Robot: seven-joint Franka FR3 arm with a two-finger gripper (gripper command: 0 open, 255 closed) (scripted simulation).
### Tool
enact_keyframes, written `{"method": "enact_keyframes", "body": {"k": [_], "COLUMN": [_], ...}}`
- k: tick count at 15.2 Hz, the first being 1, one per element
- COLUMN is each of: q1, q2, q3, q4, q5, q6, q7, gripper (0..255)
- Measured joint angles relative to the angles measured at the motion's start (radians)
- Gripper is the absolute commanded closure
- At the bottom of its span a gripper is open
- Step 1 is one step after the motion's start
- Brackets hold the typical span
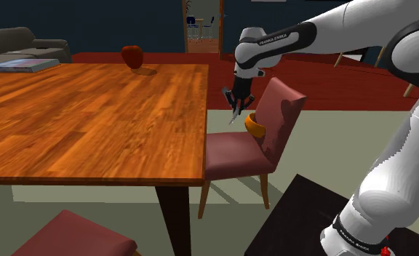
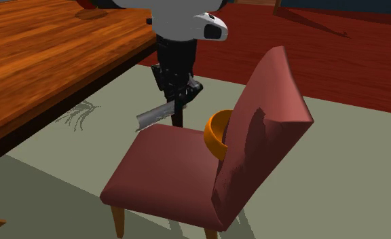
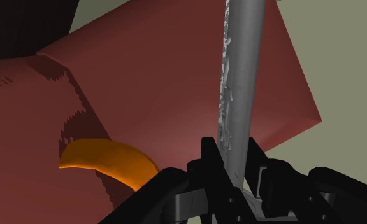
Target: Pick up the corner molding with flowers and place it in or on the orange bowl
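Above the seat of a dark red upholstered chair [image 2: 167, 170], the corner molding [image 2: 159, 115] hangs as a long, narrow grey strip, pinched at one end between the two black fingers of the tool [image 2: 179, 102]. In the wrist view the molding [image 3: 239, 83] runs straight out from the tool [image 3: 233, 167], with a rough raised pattern along one edge; the fingers press on it from both sides. In the second exterior view the strip slants down from the tool toward the front of the seat. Whether its lower end touches the seat cannot be told.

The orange bowl [image 2: 216, 136] is near the molding but apart from it. It is tipped on its side at the back of the seat, against the backrest, which hides part of it. The shoulder view shows the same grouping: molding [image 1: 235, 115] in the tool [image 1: 237, 102], orange bowl [image 1: 254, 125] just beside, chair [image 1: 233, 153] beneath.

The chair stands next to a wooden tabletop [image 1: 92, 109]. At the tabletop's far edge sit a red rounded object [image 1: 132, 55] and a flat book [image 1: 22, 65]. A grey sofa [image 1: 19, 40] lies beyond.
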Motion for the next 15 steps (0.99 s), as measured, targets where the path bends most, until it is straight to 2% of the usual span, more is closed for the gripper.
{"method": "enact_keyframes", "body": {"k": [8,15], "q1": [-0.006,-0.079], "q2": [-0.016,-0.083], "q3": [-0.006,-0.086], "q4": [0.077,0.015], "q5": [-0.005,-0.017], "q6": [-0.094,-0.112], "q7": [-0.002,-0.147], "gripper": [255,255]}}
